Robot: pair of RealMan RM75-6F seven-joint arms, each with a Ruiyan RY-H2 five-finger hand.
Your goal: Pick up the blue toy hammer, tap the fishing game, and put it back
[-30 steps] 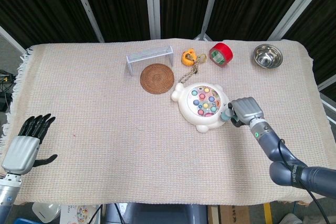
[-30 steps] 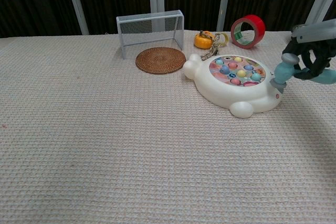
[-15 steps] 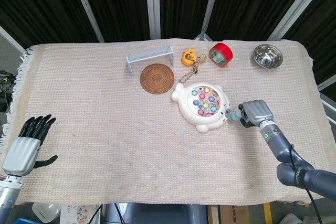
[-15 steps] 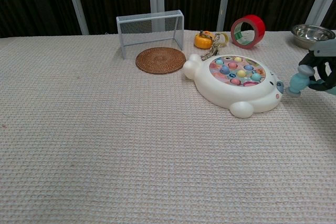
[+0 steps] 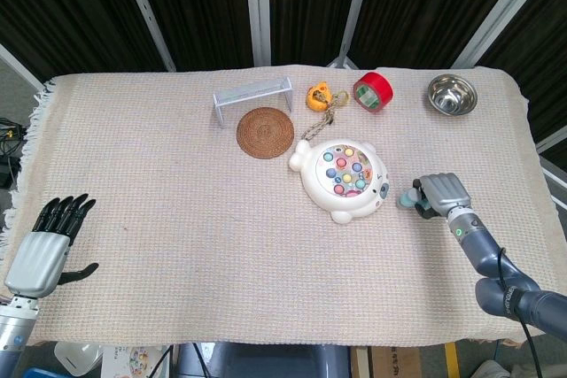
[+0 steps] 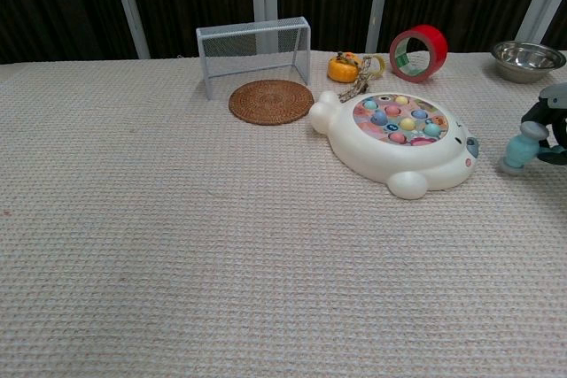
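Moved right off the fishing game (image 5: 341, 179), my right hand (image 5: 443, 196) grips the blue toy hammer (image 6: 523, 147) low; tapping looks done, only set-down remains.

My head view looks steeply down from high up and takes in the whole cloth-covered surface (image 5: 177, 183), from its far edge to my own arms at the near corners. My chest view sits low and close, facing forward across the surface (image 6: 177, 245) toward the dark curtains. Both share the fishing game (image 5: 344, 180) (image 6: 397, 142), with the wire goal (image 5: 252, 98) (image 6: 254, 49) and red tape roll (image 5: 372, 90) (image 6: 418, 53) behind it.
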